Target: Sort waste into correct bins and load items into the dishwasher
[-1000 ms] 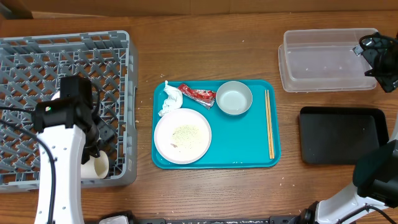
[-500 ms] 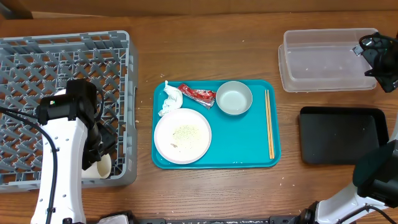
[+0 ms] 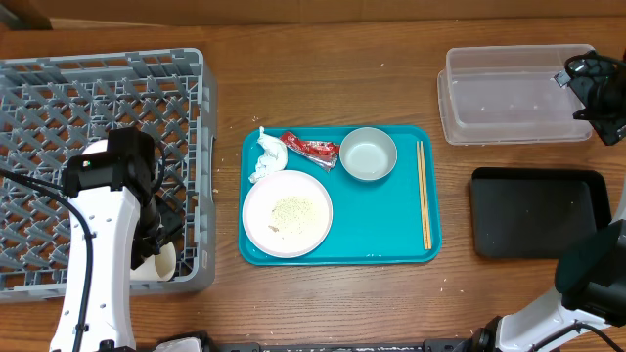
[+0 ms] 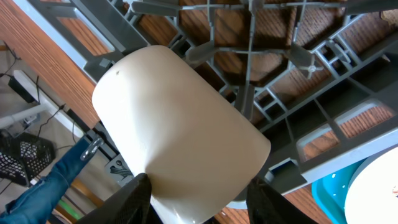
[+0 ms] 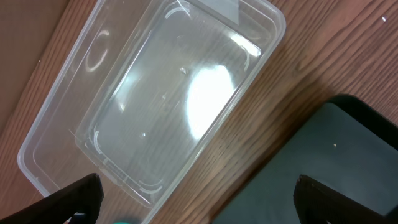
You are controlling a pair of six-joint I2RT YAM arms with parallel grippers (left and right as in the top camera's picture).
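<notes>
— While we start at the left, what crowds the dish rack (image 3: 59,88)?

— Mostly the left arm. It reaches over the rack's near right part, and its black wrist hides several cells of the grey lattice. The left claw (image 4: 199,208) is clamped on the white cup (image 4: 180,130), one finger on each side.

— Where is that cup?

— Down in the rack's near right corner, close to the right wall, with lattice ribs right behind it.

— And moving right?

— A strip of bare desk (image 3: 323,78) separates the rack from the teal tray (image 3: 391,230). On the tray, from left: a crumpled napkin (image 3: 266,156), a red wrapper (image 3: 313,150) just beside it, the white plate (image 3: 287,213) with rice crumbs (image 3: 290,208) in its middle, then the metal bowl (image 3: 368,154), and chopsticks (image 3: 424,196) along the right rim.

— Any room around it?

— Open desk lies behind the tray, and there is a gap on its right. Past that gap sits the clear tub (image 3: 514,96), farther back, with the black tray (image 3: 536,212) nearer, the two apart by a narrow band of wood. The right claw (image 5: 199,190) hangs above the tub's right end, fingers spread wide, gripping nothing.

— How does the cup look up close?

— Smooth, plain, off-white, slightly tapered and tilted. Which end faces the camera I cannot tell.
</notes>
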